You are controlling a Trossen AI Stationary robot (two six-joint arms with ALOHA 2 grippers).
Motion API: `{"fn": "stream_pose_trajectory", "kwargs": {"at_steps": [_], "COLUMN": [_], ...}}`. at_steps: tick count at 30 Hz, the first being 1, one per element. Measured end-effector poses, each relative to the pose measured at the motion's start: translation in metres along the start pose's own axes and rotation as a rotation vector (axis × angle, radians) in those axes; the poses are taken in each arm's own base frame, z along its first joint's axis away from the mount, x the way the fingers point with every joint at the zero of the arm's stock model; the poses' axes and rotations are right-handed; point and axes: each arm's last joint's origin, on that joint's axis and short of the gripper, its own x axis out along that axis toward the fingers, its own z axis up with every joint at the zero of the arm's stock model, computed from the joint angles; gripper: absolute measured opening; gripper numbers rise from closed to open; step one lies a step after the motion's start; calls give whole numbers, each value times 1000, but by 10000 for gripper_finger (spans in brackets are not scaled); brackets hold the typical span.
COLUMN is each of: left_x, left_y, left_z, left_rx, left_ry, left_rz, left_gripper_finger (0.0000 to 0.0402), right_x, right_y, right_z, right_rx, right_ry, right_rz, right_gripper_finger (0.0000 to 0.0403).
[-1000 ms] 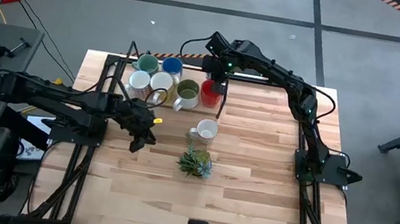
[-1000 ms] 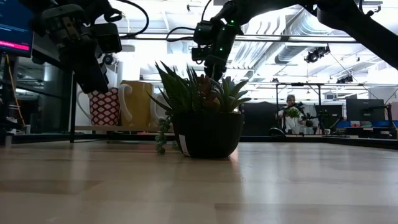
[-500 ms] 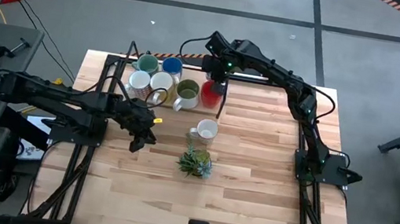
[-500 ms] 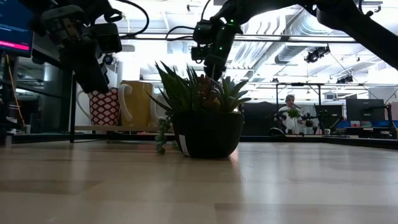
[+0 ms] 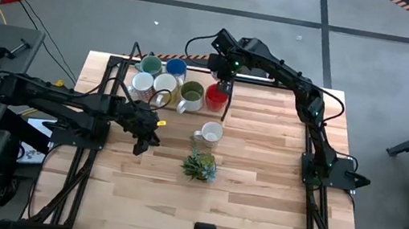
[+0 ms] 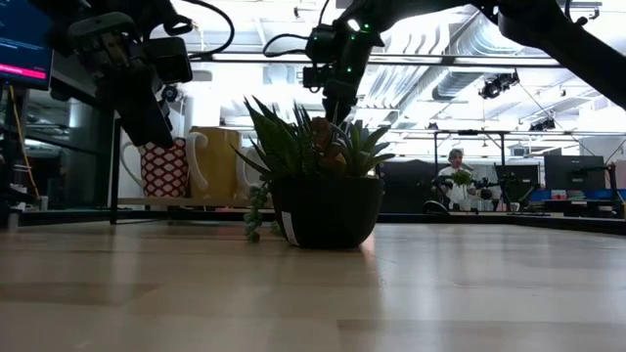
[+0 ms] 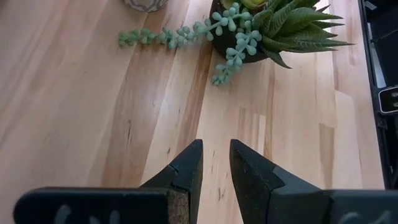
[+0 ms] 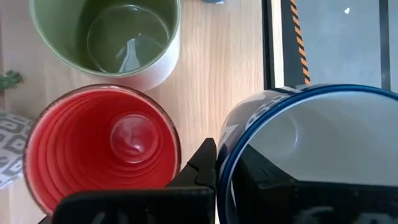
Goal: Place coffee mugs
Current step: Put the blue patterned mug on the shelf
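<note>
Several coffee mugs stand in a cluster at the table's far left: teal [image 5: 151, 64], blue [image 5: 176, 67], two white [image 5: 152, 84], olive green [image 5: 191, 92] and red [image 5: 217, 97]. Another white mug [image 5: 211, 132] stands alone nearer the middle. My right gripper [image 8: 227, 158] hangs over the far edge beside the red mug [image 8: 102, 146], shut on a blue-rimmed white mug [image 8: 323, 130]; in the high view that mug is hidden under the gripper [image 5: 225, 75]. My left gripper [image 7: 216, 146] hovers above bare wood at the left, open by a narrow gap with nothing between its fingers. My right gripper pinches the blue-rimmed mug's wall at the rim [image 8: 225, 149], one finger [image 8: 200, 165] outside and the other [image 8: 264, 171] inside the mug. The fingers come steeply from above. The mug stays upright, mouth up; whether its base is off the table does not show.
A small potted spiky plant [image 5: 200, 166] stands at the table's middle, just ahead of my left gripper [image 5: 140, 149]. Black frame rails run along the left side [image 5: 106, 92] and the far edge [image 8: 273, 43]. Bare wood lies to the right and near side.
</note>
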Motion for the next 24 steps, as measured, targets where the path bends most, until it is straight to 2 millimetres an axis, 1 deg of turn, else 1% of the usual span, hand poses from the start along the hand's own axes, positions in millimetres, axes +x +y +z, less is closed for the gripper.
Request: {"fn": "stream_pose_trajectory", "kwargs": {"at_steps": [6, 12, 16, 24], "left_x": [0, 0, 0, 0], "left_y": [0, 0, 0, 0], "left_z": [0, 0, 0, 0], "left_rx": [-21, -25, -25, -24], "left_ry": [0, -1, 0, 0], "left_rz": [0, 0, 0, 0], "left_gripper_finger": [71, 71, 71, 71], "right_x": [3, 20, 20, 20], "right_y": [-4, -1, -2, -1], "right_z": [-1, 2, 5, 3], "right_rx": [6, 6, -3, -3], "right_ry": [-7, 16, -11, 7], "right_rz": [-9, 0, -13, 6], "right_gripper_finger": [0, 0, 0, 0]}}
